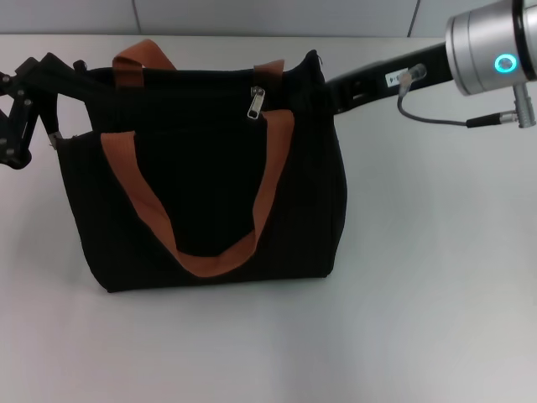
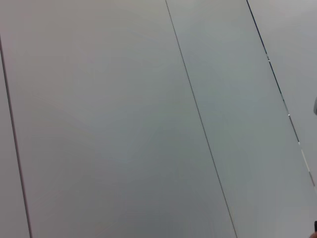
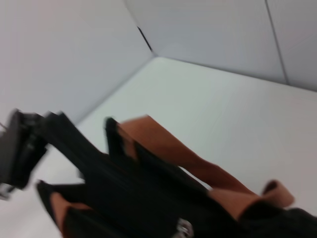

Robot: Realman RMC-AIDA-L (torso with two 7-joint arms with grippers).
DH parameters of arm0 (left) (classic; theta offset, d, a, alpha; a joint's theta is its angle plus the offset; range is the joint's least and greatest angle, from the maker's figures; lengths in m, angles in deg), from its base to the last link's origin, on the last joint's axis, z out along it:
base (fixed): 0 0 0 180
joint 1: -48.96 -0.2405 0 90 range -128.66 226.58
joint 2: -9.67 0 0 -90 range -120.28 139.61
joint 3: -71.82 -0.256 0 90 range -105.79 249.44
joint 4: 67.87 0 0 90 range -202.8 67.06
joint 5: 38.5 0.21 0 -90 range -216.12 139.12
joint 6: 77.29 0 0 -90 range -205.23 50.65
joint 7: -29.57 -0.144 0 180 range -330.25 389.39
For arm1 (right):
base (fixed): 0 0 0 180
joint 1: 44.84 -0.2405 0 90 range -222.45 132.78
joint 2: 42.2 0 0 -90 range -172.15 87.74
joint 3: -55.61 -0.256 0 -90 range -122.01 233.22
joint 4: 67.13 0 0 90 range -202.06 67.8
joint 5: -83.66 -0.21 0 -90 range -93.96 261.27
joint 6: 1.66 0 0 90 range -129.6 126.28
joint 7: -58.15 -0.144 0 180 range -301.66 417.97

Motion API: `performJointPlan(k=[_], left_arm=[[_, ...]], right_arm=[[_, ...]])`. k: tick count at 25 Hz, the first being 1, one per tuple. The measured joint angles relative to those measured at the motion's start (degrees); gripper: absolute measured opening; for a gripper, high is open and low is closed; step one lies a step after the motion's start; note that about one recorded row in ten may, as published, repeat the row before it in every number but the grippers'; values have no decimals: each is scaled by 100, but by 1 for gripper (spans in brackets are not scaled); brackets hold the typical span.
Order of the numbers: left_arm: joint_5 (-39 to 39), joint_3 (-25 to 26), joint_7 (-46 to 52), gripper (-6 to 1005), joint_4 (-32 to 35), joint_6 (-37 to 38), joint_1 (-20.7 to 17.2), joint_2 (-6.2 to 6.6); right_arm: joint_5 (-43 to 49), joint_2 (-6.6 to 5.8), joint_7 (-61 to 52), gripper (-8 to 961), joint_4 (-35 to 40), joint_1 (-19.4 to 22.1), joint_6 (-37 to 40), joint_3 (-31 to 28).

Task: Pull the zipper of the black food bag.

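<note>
A black food bag (image 1: pixel 210 193) stands on a white table (image 1: pixel 419 294); its zipper (image 1: pixel 256 102) sits near the right end, seemingly mostly unpulled. Left gripper (image 1: pixel 63 134) and right gripper (image 1: pixel 323 88) touch the bag's ends; grip unclear.

White table (image 1: pixel 419 277) backed by grey wall panels (image 1: pixel 252 15)

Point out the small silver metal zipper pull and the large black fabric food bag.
small silver metal zipper pull (image 1: pixel 256 103), head view, middle of the hanging tab.
large black fabric food bag (image 1: pixel 210 197), head view, front panel between the orange-brown strap's sides.
</note>
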Motion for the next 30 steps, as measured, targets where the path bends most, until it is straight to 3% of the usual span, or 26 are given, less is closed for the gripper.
performJointPlan(k=[10, 16, 20, 26, 30], left_arm=[[-97, -4, 109, 86, 0, 12, 1, -21], [-128, -24, 187, 112, -2, -3, 1, -44], [-106, -50, 336, 130, -50, -58, -6, -48], [79, -219, 1067, 156, 387, -72, -99, 68], [726, -306, 2127, 270, 1142, 52, -152, 296]], right_arm=[[-1562, -17, 1399, 151, -304, 380, 337, -516], [-2512, -39, 2866, 336, -1322, 442, 1091, -1204], [-2708, -115, 3651, 530, -2082, 395, 1547, -1594], [-2716, -164, 4376, 693, -2446, 424, 1719, -1623], [-2704, -156, 4628, 762, -2509, 439, 1727, -1591]])
